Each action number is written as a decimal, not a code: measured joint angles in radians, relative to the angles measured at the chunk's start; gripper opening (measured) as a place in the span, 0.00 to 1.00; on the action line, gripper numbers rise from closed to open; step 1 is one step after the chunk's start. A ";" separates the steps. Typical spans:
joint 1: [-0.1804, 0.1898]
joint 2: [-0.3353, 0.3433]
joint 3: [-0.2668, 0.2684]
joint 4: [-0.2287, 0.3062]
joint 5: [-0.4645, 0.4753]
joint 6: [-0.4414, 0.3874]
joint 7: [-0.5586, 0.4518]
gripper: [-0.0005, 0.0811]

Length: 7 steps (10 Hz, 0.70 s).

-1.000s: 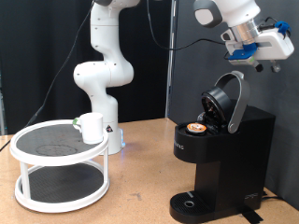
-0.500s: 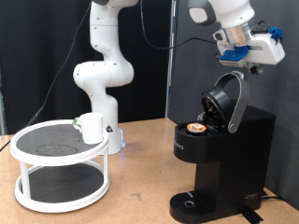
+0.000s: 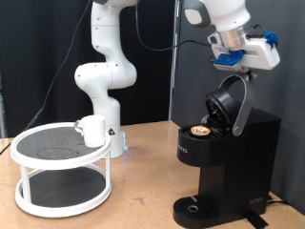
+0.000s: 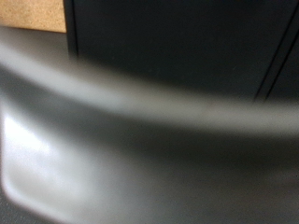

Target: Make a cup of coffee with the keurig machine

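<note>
The black keurig machine [image 3: 227, 162] stands at the exterior view's right with its rounded lid [image 3: 229, 101] hinged open. A small round pod with a brown top [image 3: 200, 131] sits in its chamber. My gripper [image 3: 246, 61] hovers just above the top edge of the open lid; its fingers are hard to make out. The wrist view is filled by a blurred grey curved surface [image 4: 140, 140], most likely the lid, with dark machine body behind. The white cup [image 3: 93, 131] stands on the top shelf of a white round rack at the exterior view's left, far from the gripper.
The two-tier white rack [image 3: 61, 170] stands on the wooden table [image 3: 143, 205] at the exterior view's left. A second white robot arm [image 3: 103, 67] stands behind it. A black curtain covers the background. The drip tray [image 3: 200, 207] under the machine's spout holds nothing.
My gripper has moved toward the exterior view's left and slightly down, from the upper right to just above the open lid. The lid, pod and cup have not moved.
</note>
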<state>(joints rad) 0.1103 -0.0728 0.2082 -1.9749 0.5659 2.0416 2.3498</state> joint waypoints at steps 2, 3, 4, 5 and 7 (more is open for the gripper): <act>-0.014 -0.032 -0.021 -0.022 0.018 -0.023 -0.036 0.01; -0.024 -0.048 -0.034 -0.033 0.022 -0.035 -0.054 0.01; -0.032 -0.063 -0.047 -0.042 0.023 -0.048 -0.066 0.01; -0.045 -0.072 -0.059 -0.049 0.009 -0.068 -0.070 0.01; -0.071 -0.077 -0.076 -0.066 -0.043 -0.088 -0.068 0.01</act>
<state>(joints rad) 0.0392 -0.1498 0.1325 -2.0404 0.5228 1.9533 2.2820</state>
